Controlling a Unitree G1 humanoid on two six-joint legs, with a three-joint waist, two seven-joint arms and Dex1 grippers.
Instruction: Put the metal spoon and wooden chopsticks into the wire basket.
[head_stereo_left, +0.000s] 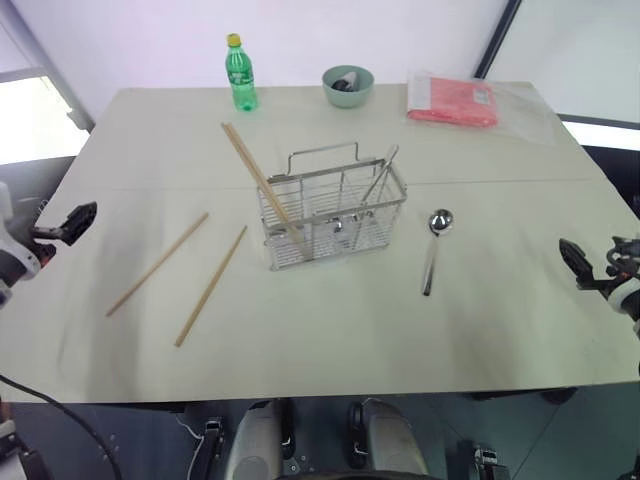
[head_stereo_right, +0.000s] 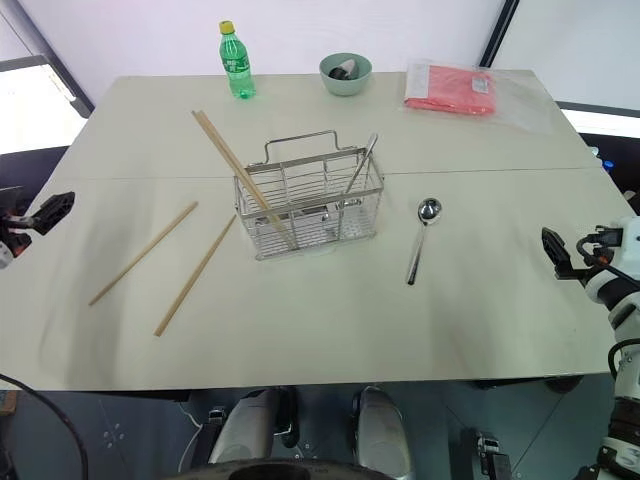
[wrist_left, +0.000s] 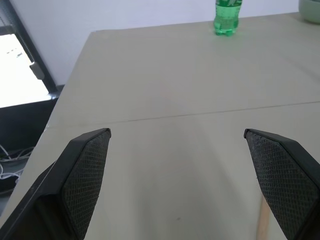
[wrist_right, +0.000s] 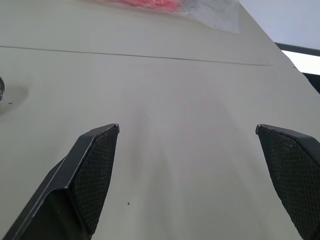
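On the matt pale table (head_stereo_left: 500, 330), the shiny silver wire basket (head_stereo_left: 335, 215) and glossy metal spoon (head_stereo_left: 434, 246) contrast with plain pale wooden chopsticks (head_stereo_left: 185, 274), a clear green plastic bottle (head_stereo_left: 240, 74) and textured black finger pads (wrist_left: 85, 175).

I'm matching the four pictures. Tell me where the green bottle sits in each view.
Left eye view: bottle at the table's far edge, left of the bowl.
Right eye view: same spot.
Left wrist view: far off, beyond the seam.
Right wrist view: not in it.
Shared landmark: the seam across the table, in all four.
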